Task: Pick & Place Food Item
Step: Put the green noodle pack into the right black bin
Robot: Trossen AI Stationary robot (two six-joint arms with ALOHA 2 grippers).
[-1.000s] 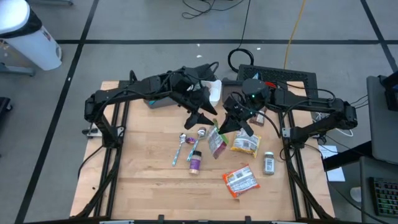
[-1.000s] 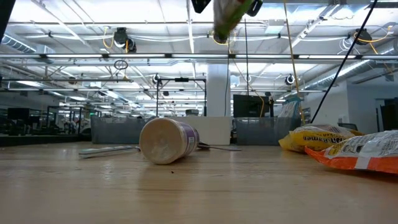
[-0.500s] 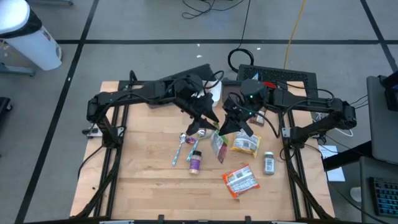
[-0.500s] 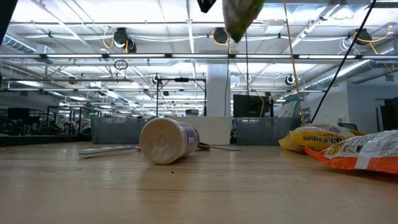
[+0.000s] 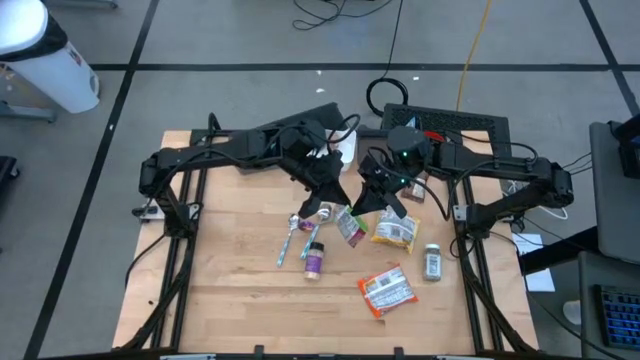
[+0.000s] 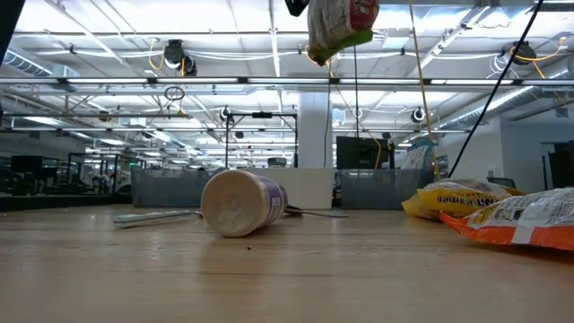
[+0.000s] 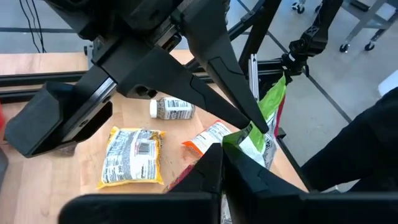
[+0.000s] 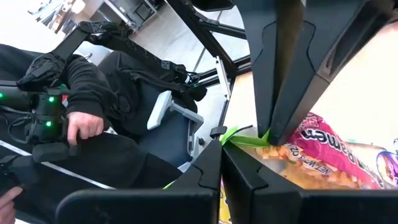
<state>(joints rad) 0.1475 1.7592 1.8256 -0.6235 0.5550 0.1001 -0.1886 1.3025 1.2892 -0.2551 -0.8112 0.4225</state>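
lying on its side near the front of the desk (image 5: 230, 290) is a small purple-labelled jar (image 6: 242, 203), its pale base facing the low camera; nothing shows whether it holds anything. just behind it rest two spoons (image 5: 296, 236), and toward the right side lie an orange snack bag (image 5: 386, 291), a yellow snack bag (image 5: 394, 233) and a small spice bottle (image 5: 433, 262) tipped over. a white container (image 5: 345, 147) stands at the far edge, its contents hidden by the arms.

above the middle of the desk hangs a green snack packet (image 5: 349, 226), clear of the wood. both pincers meet at its top edge: the left pincer (image 7: 219, 163) is closed tight on one corner of the packet, and the right pincer (image 8: 219, 155) is clamped on the same green edge, its fingers pressed together.

the low view shows only the packet's lower end dangling at the top of the picture, with the jar and bags beneath, and no clear sight of either pincer. the wrist views show the pinched film up close. the right wrist view alone shows a person seated beyond the desk, a hand (image 8: 84, 127) on a control handle.
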